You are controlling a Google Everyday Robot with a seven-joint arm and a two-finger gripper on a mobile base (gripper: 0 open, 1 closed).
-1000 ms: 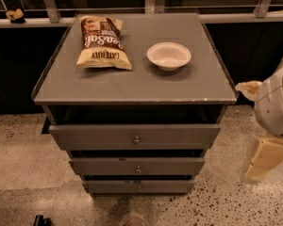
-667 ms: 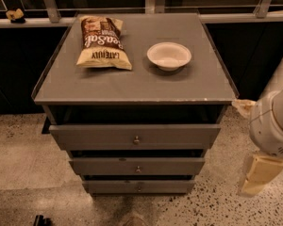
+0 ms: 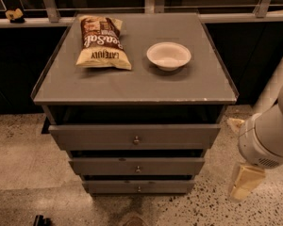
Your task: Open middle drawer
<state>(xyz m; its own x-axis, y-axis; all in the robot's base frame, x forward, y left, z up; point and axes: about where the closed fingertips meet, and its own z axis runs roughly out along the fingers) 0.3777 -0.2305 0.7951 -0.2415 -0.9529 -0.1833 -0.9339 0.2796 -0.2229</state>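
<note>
gripper (image 3: 245, 185) low, right of cabinet (image 3: 132, 86), staged for approach | it is fully open | middle drawer (image 3: 104, 166) knob (image 3: 137, 169) untouched

Grey cabinet top (image 3: 132, 86) in view, flat, with a thin raised lip along its left and right edges. On its left side, toward the back, a bag of chips (image 3: 102, 44) lies flat, its print upside down from here. To the right of it sits a small white bowl (image 3: 169, 55), upright, well apart from the bag. The cabinet stands on a speckled floor (image 3: 19, 173). The gripper (image 3: 245, 182) hangs low over that floor, off the cabinet's right side, touching nothing.
</note>
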